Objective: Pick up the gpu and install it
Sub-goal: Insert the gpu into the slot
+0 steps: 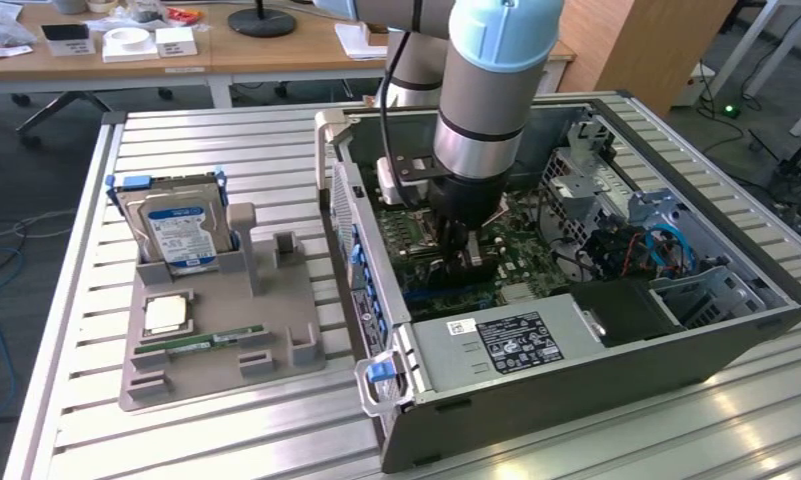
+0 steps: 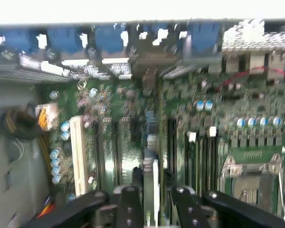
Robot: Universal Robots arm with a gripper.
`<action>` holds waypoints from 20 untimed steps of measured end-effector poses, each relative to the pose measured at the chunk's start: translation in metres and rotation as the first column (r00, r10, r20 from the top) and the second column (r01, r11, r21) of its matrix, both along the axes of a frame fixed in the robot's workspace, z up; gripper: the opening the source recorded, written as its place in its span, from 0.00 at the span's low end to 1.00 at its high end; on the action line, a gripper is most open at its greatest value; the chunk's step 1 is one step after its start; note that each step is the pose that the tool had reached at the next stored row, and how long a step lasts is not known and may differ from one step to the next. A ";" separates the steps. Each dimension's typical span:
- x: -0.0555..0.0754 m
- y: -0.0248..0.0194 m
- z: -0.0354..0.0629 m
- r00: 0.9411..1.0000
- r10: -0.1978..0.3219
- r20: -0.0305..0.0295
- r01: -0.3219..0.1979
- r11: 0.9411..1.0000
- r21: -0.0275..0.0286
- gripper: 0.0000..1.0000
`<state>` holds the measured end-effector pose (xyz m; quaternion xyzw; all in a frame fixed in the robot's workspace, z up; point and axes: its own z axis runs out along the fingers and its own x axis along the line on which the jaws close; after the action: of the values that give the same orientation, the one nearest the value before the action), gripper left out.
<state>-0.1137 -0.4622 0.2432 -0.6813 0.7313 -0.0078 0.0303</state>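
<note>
The wrist view showed the gripper (image 2: 151, 202) with its two black fingers (image 2: 129, 206) drawn narrowly together on the gpu (image 2: 151, 183), held edge-on just over the green motherboard (image 2: 118, 142) slots. The exterior view showed the arm reaching down into the open computer case (image 1: 614, 370), which held the motherboard, cabling and drive bays. A grey holder tray (image 1: 200, 355) beside the case held a hard drive (image 1: 180, 235) upright and a memory stick (image 1: 213, 338) lying flat; bare slatted table (image 1: 173, 430) ran along the tray's near edge.

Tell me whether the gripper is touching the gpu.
Touching. In the wrist view the gripper has its fingers closed on either side of the gpu, edge-on over the motherboard.
</note>
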 end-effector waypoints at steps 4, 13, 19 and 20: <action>0.000 -0.0002 0.0006 1.000 0.001 0.000 -0.001 1.000 -0.001 0.45; 0.000 -0.0001 0.0138 1.000 0.001 -0.001 -0.001 1.000 -0.002 0.51; 0.000 -0.0002 0.0329 1.000 0.001 -0.001 -0.001 1.000 -0.001 0.51; 0.000 -0.0001 0.0362 1.000 0.001 0.000 -0.001 1.000 -0.001 0.51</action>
<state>-0.1134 -0.4623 0.2794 -0.6816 0.7311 -0.0081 0.0297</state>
